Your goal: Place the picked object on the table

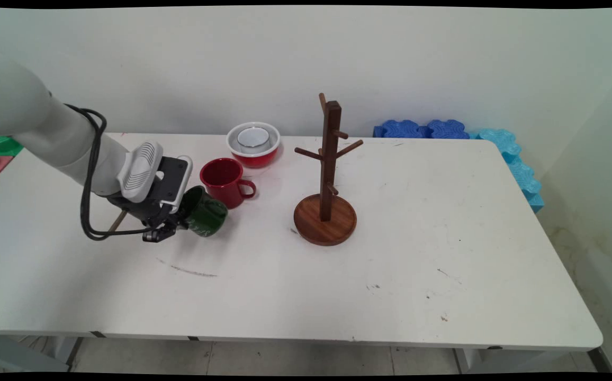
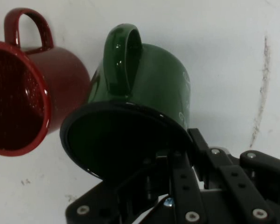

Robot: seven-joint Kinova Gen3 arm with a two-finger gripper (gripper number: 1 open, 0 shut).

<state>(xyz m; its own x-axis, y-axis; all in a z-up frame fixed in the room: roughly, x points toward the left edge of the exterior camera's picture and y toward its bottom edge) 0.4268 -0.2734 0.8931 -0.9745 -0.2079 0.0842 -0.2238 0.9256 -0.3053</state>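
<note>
A dark green mug [image 1: 205, 212] [image 2: 144, 98] hangs tilted just above the table, its mouth turned toward the hand. My gripper [image 1: 174, 222] [image 2: 177, 156] is shut on the green mug's rim, one finger inside the mouth and one outside against the wall. The mug's handle [image 2: 122, 56] points away from the hand. Right beside it stands a red mug [image 1: 225, 181] [image 2: 23, 93], upright on the table, handle to the right in the main view.
A red bowl [image 1: 253, 144] with a small white cup inside stands behind the red mug. A wooden mug tree [image 1: 327, 180] on a round base stands right of centre. Blue foam blocks [image 1: 496, 148] lie past the table's far right edge.
</note>
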